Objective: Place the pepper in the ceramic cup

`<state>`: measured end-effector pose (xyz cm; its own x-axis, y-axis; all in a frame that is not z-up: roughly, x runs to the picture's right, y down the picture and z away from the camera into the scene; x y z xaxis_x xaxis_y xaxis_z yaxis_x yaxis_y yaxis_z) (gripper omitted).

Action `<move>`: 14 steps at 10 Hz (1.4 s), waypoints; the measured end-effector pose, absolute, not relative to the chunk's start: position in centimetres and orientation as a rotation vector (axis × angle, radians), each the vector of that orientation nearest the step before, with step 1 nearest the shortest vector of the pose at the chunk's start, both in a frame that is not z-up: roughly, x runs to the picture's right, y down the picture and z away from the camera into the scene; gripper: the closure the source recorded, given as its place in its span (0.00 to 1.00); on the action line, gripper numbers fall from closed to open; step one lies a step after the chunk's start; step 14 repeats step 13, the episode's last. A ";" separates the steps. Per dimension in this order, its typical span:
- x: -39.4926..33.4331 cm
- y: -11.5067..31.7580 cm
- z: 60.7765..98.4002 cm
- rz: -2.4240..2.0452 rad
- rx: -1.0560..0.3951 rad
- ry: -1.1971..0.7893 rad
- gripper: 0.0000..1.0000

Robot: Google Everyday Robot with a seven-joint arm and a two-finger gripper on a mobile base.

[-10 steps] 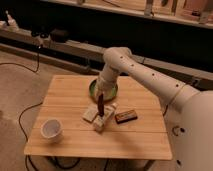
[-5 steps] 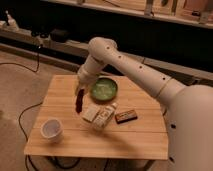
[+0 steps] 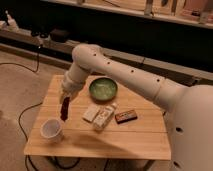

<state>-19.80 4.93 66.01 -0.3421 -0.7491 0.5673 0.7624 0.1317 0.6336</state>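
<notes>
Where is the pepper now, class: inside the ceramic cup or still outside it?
Outside. The pepper hangs from the gripper above the table, up and right of the ceramic cup.

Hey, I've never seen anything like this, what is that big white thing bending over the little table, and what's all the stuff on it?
The big white shape is a robot's arm. The robot has a wheeled base and this one arm. The single picture looks down on the scene from above, close to the robot's body at the right. At the arm's end is the gripper, a two-finger clamp, over the left part of the wooden table. It holds a slim dark red pepper, hanging just above and to the right of a small white ceramic cup. Also on the table are a green bowl, two pale packets and a flat brown bar.
</notes>
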 end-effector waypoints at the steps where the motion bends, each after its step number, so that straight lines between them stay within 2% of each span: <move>1: -20.9 5.0 65.2 -1.549 0.011 -1.158 0.75; 3: -22.3 5.7 64.3 -1.544 0.034 -1.217 0.74; 5: -23.3 7.0 64.2 -1.565 0.032 -1.267 0.58; 8: -24.0 8.3 64.4 -1.605 0.027 -1.313 0.26; 9: -24.2 8.5 64.6 -1.611 0.028 -1.317 0.21; 14: -24.1 8.3 65.3 -1.630 0.029 -1.297 0.20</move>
